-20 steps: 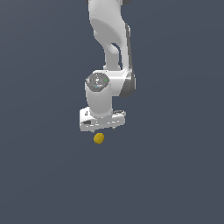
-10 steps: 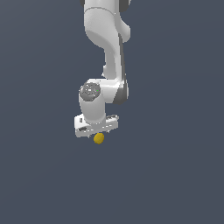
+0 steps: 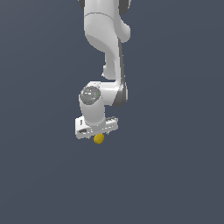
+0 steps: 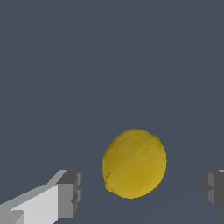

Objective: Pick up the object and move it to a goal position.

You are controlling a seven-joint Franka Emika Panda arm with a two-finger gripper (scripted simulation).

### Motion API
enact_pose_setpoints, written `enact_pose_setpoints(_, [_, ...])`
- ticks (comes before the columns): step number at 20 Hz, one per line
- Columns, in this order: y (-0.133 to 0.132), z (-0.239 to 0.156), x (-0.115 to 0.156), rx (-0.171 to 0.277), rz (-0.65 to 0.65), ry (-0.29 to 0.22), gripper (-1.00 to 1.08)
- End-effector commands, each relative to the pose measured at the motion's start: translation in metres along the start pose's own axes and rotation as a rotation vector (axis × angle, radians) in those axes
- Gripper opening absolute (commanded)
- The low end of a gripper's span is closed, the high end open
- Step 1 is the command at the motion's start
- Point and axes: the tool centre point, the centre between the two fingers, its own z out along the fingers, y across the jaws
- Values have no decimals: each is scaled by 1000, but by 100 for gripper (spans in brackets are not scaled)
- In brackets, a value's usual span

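Surface: flat, plain dark grey-blue ground, filling both views.
Arm: glossy white jointed robot arm, reaching down from the top of the exterior view.
Gripper: white two-fingered gripper with grey pads, pointing down directly above the lump.
Jaws: apart, one grey pad on each side of the lump, neither touching it.
Object: small smooth yellow-orange oval lump, just below the gripper body, between the fingers.

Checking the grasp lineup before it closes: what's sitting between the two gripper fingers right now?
In the wrist view the yellow object lies between the two fingers, with bare grey floor showing on either side. The jaws are open and touch nothing.
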Motion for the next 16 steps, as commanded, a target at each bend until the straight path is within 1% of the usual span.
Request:
enact_pose_setpoints(1, [0, 13, -1, 0, -1, -1, 100])
enact_pose_setpoints(5, [0, 32, -1, 0, -3, -1, 100])
enact_pose_setpoints(10, [0, 39, 0, 0, -3, -1, 100])
enact_pose_setpoints(11, [0, 39, 0, 0, -3, -1, -100])
enact_pose_setpoints(16, [0, 39, 0, 0, -3, -1, -100])
